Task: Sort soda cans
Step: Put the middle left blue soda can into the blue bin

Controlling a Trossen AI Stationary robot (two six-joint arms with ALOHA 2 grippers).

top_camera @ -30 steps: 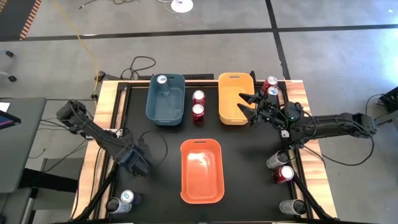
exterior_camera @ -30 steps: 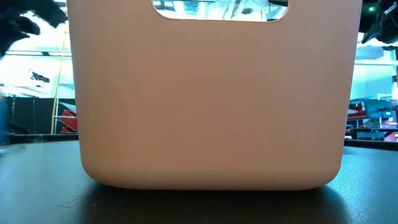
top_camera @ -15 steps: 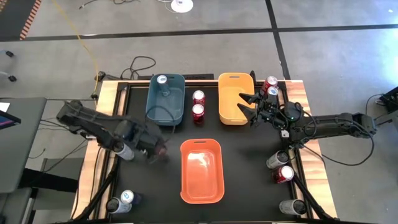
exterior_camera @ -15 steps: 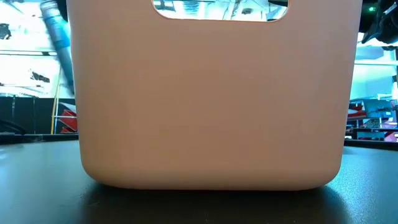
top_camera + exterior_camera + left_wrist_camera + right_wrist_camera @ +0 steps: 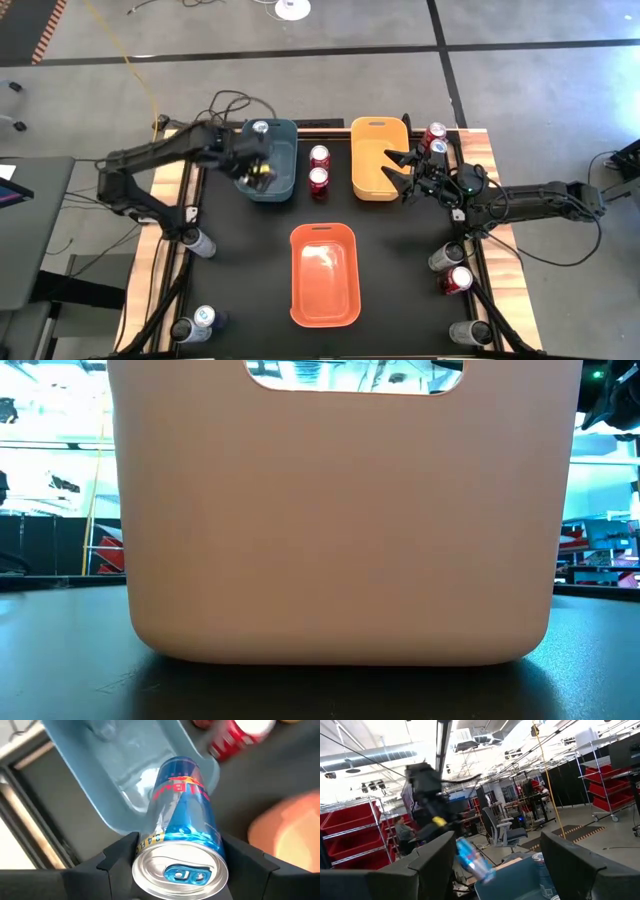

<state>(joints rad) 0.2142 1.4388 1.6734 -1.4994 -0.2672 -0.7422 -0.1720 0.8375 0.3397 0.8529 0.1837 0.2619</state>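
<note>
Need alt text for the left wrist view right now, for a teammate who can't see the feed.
Left pincer grips a blue soda can, silver top toward the camera, held over the blue bin. A blurred red can stands on the black table beyond the bin, and an orange bin shows at one edge.

Bright, even overhead light; glare on the can's silver top; motion blur on red can [image 5: 240, 737].
</note>
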